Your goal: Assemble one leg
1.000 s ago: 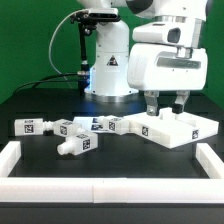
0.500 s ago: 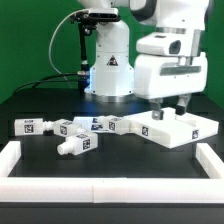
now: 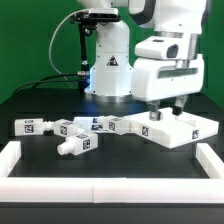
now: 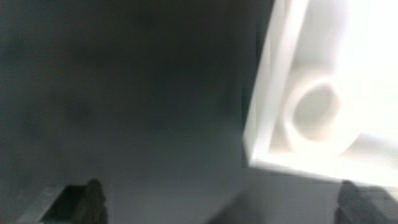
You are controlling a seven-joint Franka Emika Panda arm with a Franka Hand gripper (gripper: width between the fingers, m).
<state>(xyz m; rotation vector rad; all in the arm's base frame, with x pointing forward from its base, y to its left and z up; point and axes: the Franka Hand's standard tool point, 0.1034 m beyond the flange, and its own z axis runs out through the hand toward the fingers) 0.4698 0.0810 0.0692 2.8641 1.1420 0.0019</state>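
**Fingers** (image 3: 160, 108): mine, pointing down and spread wide, with nothing between them. In the wrist view both tips show dark and far apart over bare desk. I hang close by the slab at the exterior view's right. Whether I touch it I cannot tell.

**Slab** (image 3: 182, 131): large flat white piece lying on the desk, with a tag on its corner toward the legs. The wrist view is blurred and shows only its edge and one round recess (image 4: 320, 110).

**Legs**: small white tagged blocks, all lying on the desk to the exterior view's left of the slab, none in my grasp.
- Nearest leg (image 3: 108, 125): just beside the slab's corner. I cannot tell whether they touch.
- Middle leg (image 3: 68, 128): next in the row.
- Front leg (image 3: 76, 147): nearer the camera than the row, and askew.
- Outermost leg (image 3: 28, 126): farthest to the exterior view's left, well apart from my fingers.

**Desk** (image 3: 130, 165): black top.

**White rail** (image 3: 110, 190): runs along the desk's front and sides.

**Arm base** (image 3: 108, 60): white, standing behind the row of legs, with a blue glow on it.
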